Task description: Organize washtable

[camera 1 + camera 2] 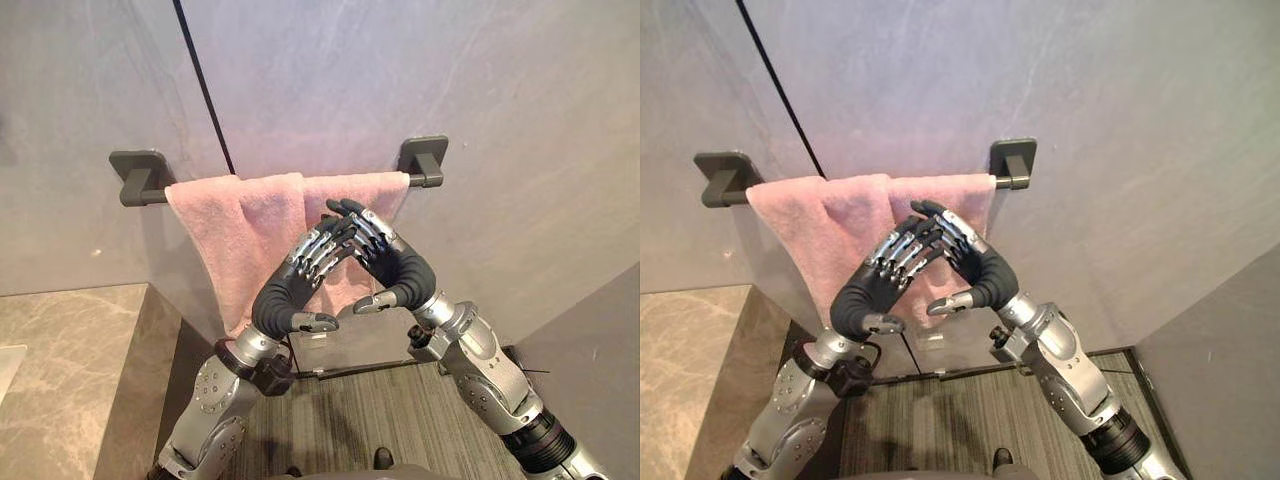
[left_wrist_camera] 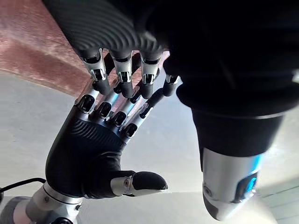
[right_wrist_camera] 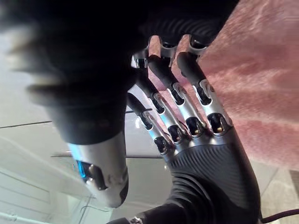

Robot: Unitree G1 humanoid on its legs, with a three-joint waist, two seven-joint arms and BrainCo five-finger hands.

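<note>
Pink towel [image 1: 235,230] hangs over the towel bar [image 1: 140,178] on the grey wall [image 1: 500,80]. Its cloth is spread along most of the bar & falls in soft folds, w/ an uneven lower edge. The wall is plain, stone-look, w/ one thin dark line [image 1: 205,90] running down to the towel's top edge. Lower at the left is a marble countertop [image 1: 60,370], and under the arms is striped grey floor [image 1: 380,410]. The bar is dark grey w/ a square bracket at each end; the right end of the rod is bare, just beside the towel's edge. The left hand [image 1: 298,278] & the right hand [image 1: 395,265] are both raised in front of the towel's lower middle part, leaning to each other like a roof. Both hands are wide, fingers straight, holding nothing. Their dark tips cross & interleave at the top, as the wrist views show from close. Whether any finger touches the cloth, I cannot tell. Each thumb sticks out below, apart from the fingers.
</note>
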